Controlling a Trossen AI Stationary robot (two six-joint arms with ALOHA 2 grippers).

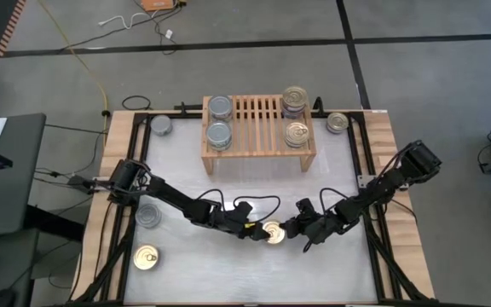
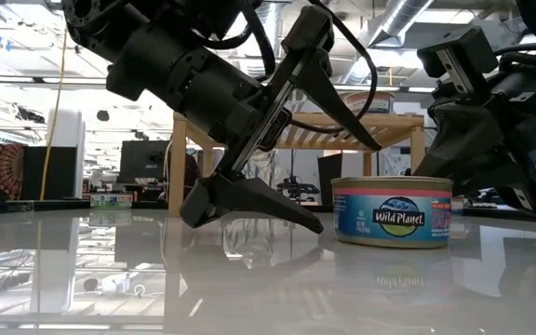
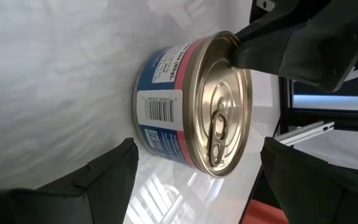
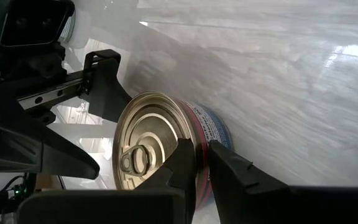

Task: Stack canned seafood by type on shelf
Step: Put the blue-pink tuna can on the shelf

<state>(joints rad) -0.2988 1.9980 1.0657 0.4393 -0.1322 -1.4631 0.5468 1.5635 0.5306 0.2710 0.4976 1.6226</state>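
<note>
Surface [image 1: 228, 273]: white, glossy, mirror-like reflections; wooden planks along side edges. Can [image 3: 194, 106] near front edge: gold polished metal pull-ring top, glossy printed paper label. Shelf [image 1: 258, 128] near back edge: light matt slatted wood. Left gripper [image 3: 191, 171], right gripper [image 4: 202, 163]: matt black plastic.

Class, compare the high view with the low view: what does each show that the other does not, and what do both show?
Only the high view shows all the tins on the shelf and all the loose ones on the table. Only the low view shows the "Wild Planet" label on the gold-topped tin. Both show the left gripper and right gripper flanking that tin.
</note>
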